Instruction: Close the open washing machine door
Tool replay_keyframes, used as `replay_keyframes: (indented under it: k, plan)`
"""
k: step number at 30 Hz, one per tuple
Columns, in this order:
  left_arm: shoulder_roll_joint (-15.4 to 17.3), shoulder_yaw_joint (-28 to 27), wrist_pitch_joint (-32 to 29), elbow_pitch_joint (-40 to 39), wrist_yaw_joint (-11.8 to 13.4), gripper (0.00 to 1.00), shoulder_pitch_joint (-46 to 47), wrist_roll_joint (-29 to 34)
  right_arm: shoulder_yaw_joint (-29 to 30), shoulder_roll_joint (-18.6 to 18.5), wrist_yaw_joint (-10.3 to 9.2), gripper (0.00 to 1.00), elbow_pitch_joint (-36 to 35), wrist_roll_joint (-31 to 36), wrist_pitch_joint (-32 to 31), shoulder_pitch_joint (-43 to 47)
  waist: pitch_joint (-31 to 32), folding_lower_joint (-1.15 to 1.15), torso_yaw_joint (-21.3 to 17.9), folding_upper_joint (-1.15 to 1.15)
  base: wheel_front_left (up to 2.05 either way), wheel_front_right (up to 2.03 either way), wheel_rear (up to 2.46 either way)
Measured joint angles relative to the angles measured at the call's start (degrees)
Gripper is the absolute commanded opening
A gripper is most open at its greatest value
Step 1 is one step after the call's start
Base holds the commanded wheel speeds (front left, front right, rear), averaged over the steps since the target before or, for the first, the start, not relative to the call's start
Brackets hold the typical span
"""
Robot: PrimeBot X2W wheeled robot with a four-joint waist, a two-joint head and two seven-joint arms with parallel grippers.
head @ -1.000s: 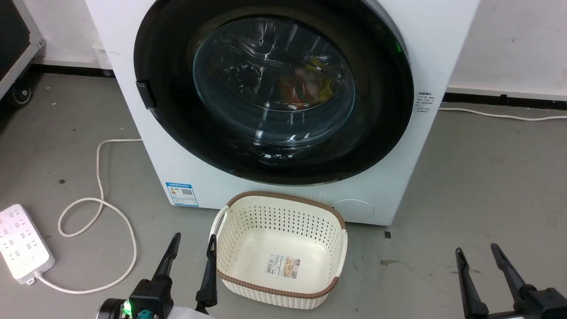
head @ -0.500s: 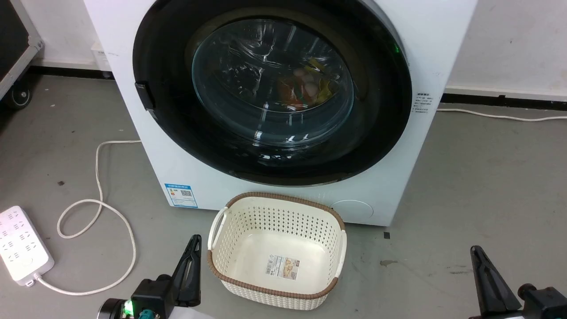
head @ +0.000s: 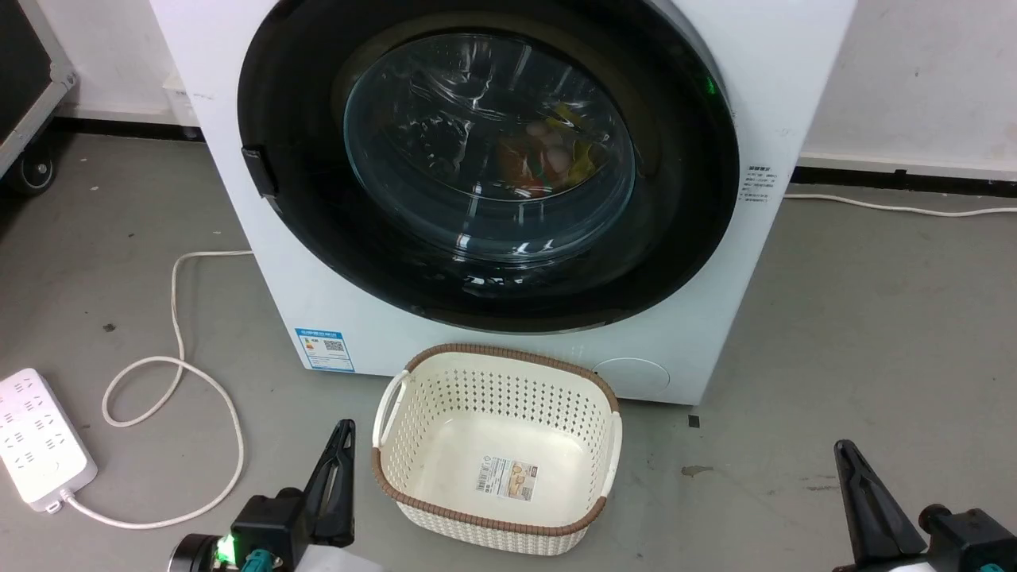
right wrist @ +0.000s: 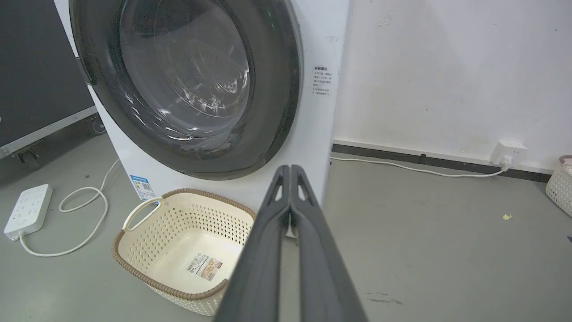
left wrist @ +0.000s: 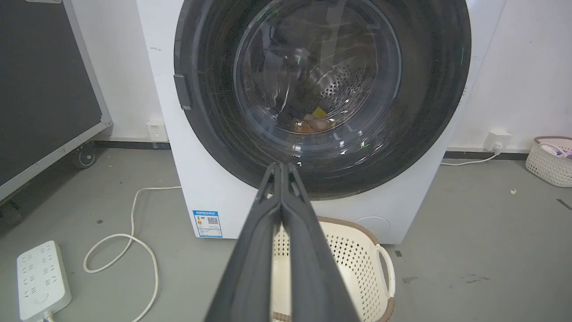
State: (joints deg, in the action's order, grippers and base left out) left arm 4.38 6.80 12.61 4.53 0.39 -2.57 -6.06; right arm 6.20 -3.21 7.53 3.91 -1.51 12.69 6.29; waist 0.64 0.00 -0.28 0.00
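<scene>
Washing machine door, the large round one with a wide glossy black rim and bulging clear glass centre (head: pixel 489 159), stands ahead of and above both of your grippers. Its face is upright and it appears to lie flush on the front of the boxy white washing machine (head: pixel 715 318). No gap shows along the rim, so you may judge the closing done. Being round, the door has no long axis to line up on; what matters is the small black latch tab (head: pixel 258 171) on its left edge. Your left gripper (head: pixel 343 435) is the nearer one: low at the lower left, its two long dark fingers pressed together on nothing, aimed in its wrist view at the door's lower rim. Your right gripper (head: pixel 844 453) is also clamped shut and empty. It sits low and well out to the right, pointing in its wrist view past the machine's right front corner. An empty cream perforated plastic basket with a brown woven rim (head: pixel 508 351) lies on the grey floor between the grippers, just before the machine
</scene>
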Motion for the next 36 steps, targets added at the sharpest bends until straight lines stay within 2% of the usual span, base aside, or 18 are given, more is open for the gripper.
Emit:
replay_keyframes:
  k: [36]
  plan:
    - [-0.4,-2.3,-4.6,-1.5,0.0,0.00,0.4,2.0,-2.2,0.0,0.00,0.00,-1.2,0.5,-4.6,-1.8,-0.2,0.00,0.1,0.00,0.00,0.00,0.00]
